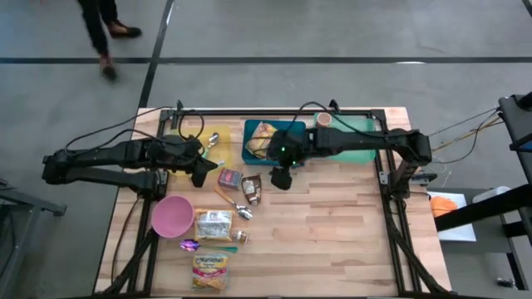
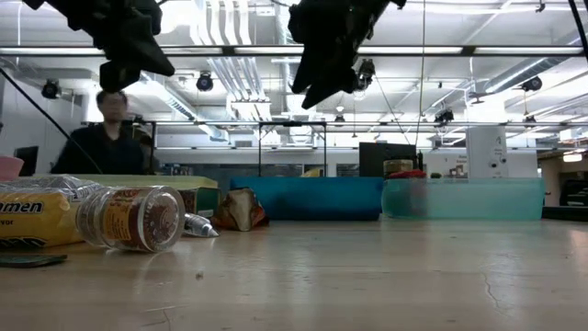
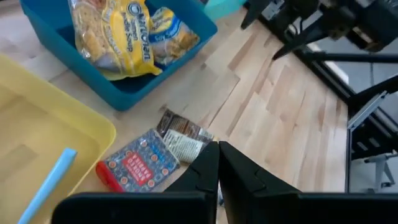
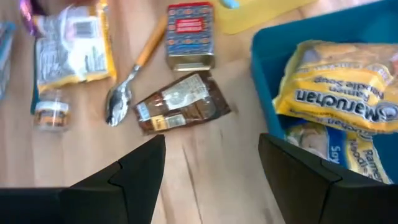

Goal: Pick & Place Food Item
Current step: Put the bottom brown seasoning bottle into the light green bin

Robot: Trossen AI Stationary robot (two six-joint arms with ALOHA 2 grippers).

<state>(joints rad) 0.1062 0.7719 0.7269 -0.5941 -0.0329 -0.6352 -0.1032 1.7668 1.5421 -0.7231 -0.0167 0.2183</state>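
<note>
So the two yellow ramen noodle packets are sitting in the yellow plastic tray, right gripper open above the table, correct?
Not quite. The two yellow ramen noodle packets sit in the blue plastic bin, not the yellow plastic tray; the right wrist view shows it. The right gripper is open above the table.

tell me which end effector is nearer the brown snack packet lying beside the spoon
Right. The right end effector, open, hovers just beside the brown snack packet, toward the blue bin. The left end effector, shut, hangs farther off, beyond the small red-labelled tin.
</note>
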